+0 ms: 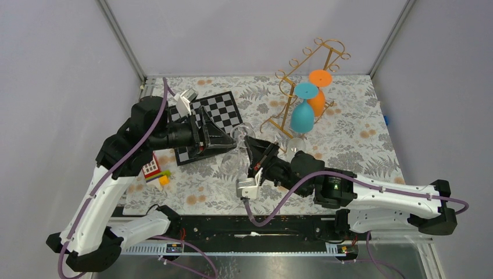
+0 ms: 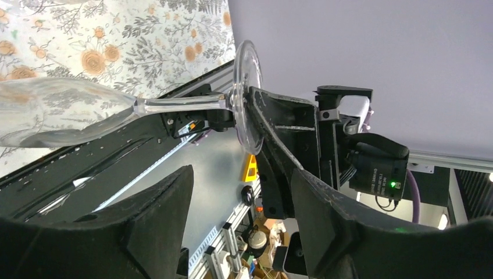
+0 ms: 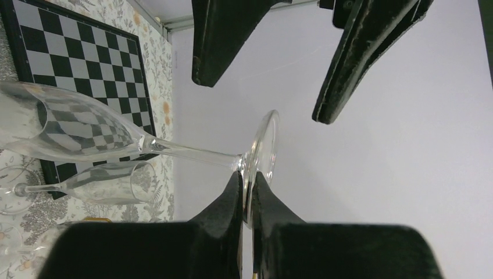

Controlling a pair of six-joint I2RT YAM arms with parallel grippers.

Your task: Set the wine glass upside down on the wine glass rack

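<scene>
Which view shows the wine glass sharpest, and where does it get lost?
Right wrist: wine glass stem crisp against the plain wall, chessboard visible through its bowl. Left wrist: bowl soft, blending into the floral tablecloth. Top external: nearly lost over that pattern.

Lab test cell; grey wall panels (image 1: 244,35), aluminium corner posts (image 1: 122,39), floral-clothed table (image 1: 360,145)

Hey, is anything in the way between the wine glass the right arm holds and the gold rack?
Nothing visible blocks the way from the wine glass in the right tool to the wine glass rack. A teal glass and an orange glass hang there; another clear glass sits near its foot.
</scene>
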